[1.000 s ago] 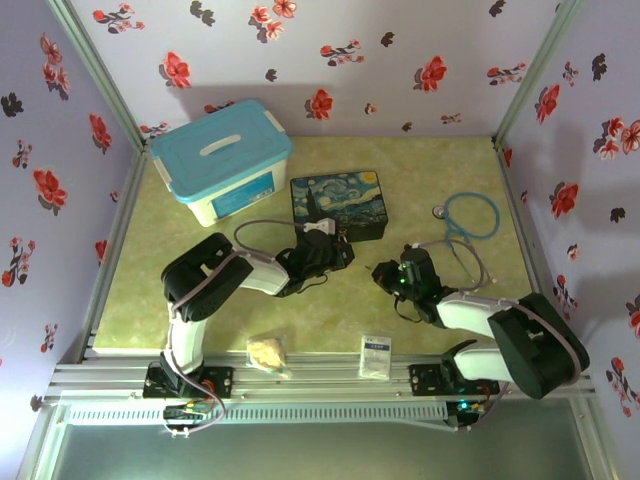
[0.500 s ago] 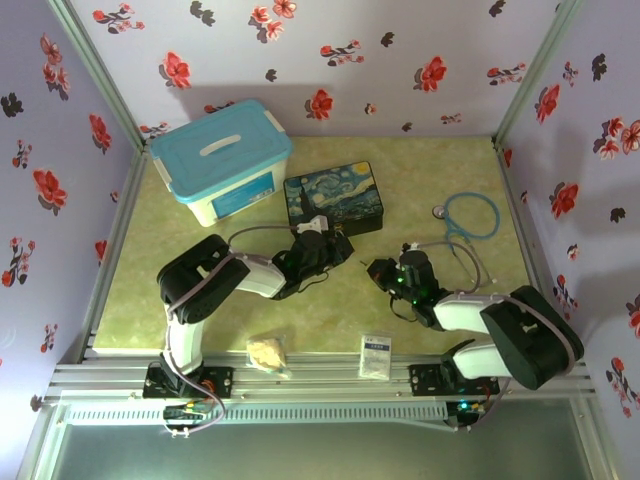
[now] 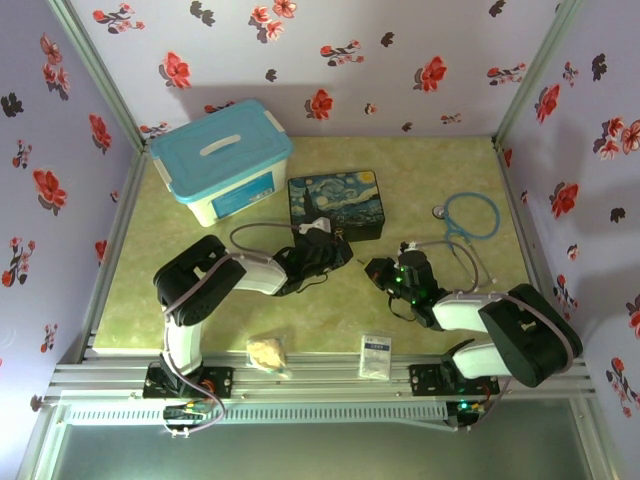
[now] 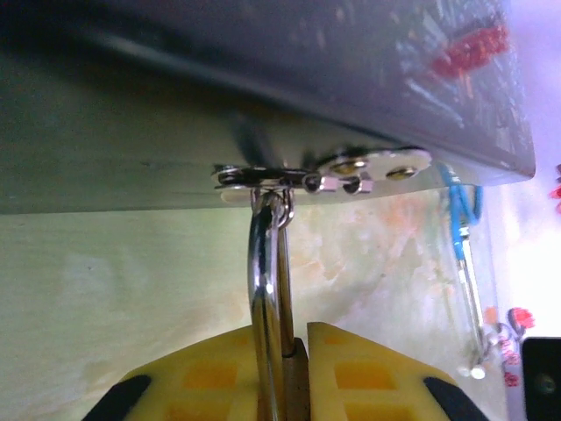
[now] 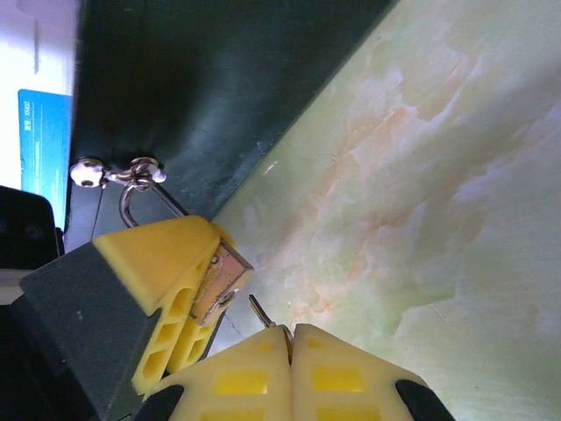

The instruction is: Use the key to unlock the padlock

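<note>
Green marbled surface (image 3: 440, 170), floral walls around. Padlock (image 5: 223, 279) hangs by its shackle (image 4: 266, 289) from the hasp (image 4: 351, 171) on the front of the tin (image 3: 335, 203), mid-surface. Left jaws pinch the padlock body from both sides. Right jaws are pressed together on the key (image 5: 260, 310), with just its tip poking out. Padlock long axis runs from the hasp to the left jaws, shackle end toward the tin, bottom end facing away from it toward the right jaws. Key shaft points at that bottom end, tip just beside it; whether they touch cannot be told. Step in hand looks like insertion. Left should hold the body steady. Right should line the shaft up with the padlock axis, centre the tip on the keyway, then push straight with little force. A skewed entry would likely shove the padlock aside or twist the key in the grip.
</note>
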Robot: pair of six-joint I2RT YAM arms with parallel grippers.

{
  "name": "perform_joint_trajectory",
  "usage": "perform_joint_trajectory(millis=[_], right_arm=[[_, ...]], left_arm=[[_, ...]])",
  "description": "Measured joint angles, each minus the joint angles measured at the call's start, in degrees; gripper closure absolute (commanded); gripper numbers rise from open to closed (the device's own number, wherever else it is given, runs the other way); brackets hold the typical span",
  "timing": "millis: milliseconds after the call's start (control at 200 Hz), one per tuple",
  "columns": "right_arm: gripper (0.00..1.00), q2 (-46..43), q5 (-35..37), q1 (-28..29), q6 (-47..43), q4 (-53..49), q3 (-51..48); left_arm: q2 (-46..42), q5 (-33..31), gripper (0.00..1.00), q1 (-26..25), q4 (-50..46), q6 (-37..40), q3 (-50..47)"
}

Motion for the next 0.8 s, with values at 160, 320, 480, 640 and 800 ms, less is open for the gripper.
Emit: perform_joint_trajectory(millis=[160,320,480,640,800], right_arm=[[1.0,0.9,0.0,0.3,1.6,0.2,0.0],[1.0,2.6,0.1,1.2,5.7,2.5,0.0],[1.0,4.2,0.7,1.6,8.6,6.7,-0.3],[1.0,7.9,0.9,1.7,10.6,11.0,-0.3],[1.0,12.9,0.9,1.7,12.5,17.7,-0.8]], left_arm=[[0.0,0.9,1.0,0.2,-1.3,-0.8,0.5],[0.0,0.8,1.0,0.2,0.7,-3.5,0.5],[0.0,0.9,1.0,0.4,3.5,-6.4,0.2],[0.0,0.8,1.0,0.4,4.0,-7.1,0.2],[0.0,0.8,1.0,0.4,4.0,-7.1,0.2]])
